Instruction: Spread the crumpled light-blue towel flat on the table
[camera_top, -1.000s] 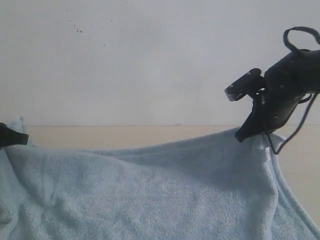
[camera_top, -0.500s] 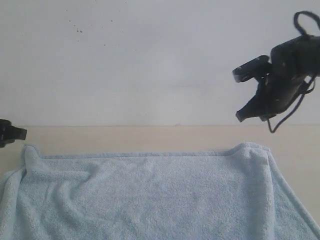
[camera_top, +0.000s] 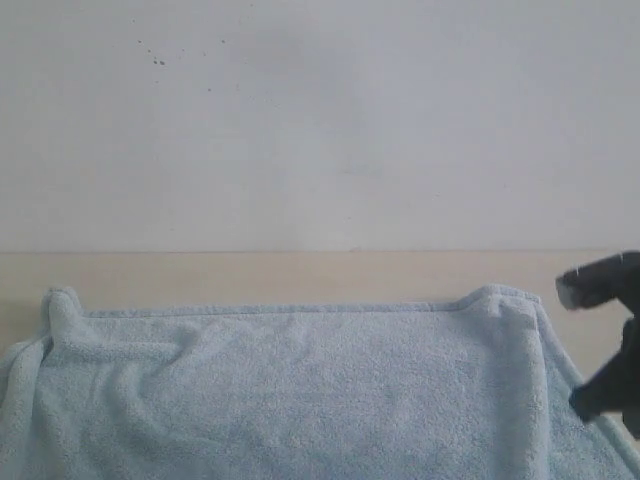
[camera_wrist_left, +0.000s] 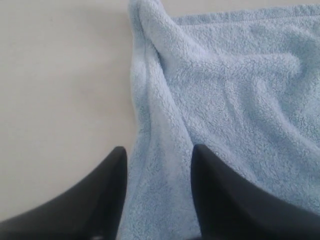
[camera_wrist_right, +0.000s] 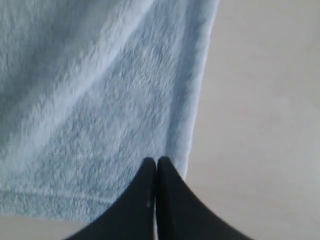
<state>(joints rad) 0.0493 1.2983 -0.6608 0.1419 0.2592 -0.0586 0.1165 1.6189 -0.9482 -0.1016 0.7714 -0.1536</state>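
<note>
Now right pincer (camera_wrist_right: 156, 161), pressed together, has dropped, seemingly beside towel (camera_top: 300, 390); left pincer (camera_wrist_left: 159, 149) partly open.

The towel (camera_top: 300, 390) lay across the near part of the table (camera_top: 300, 272), its far hem running parallel to the wall (camera_top: 300, 120) behind, with a bare strip of table between them. At its far left corner the cloth was bunched into a raised fold. The right gripper (camera_wrist_right: 156, 162) hung over the towel's right edge, while the left gripper (camera_wrist_left: 157, 152) straddled the left edge, one finger over the table and the other over the cloth.
</note>
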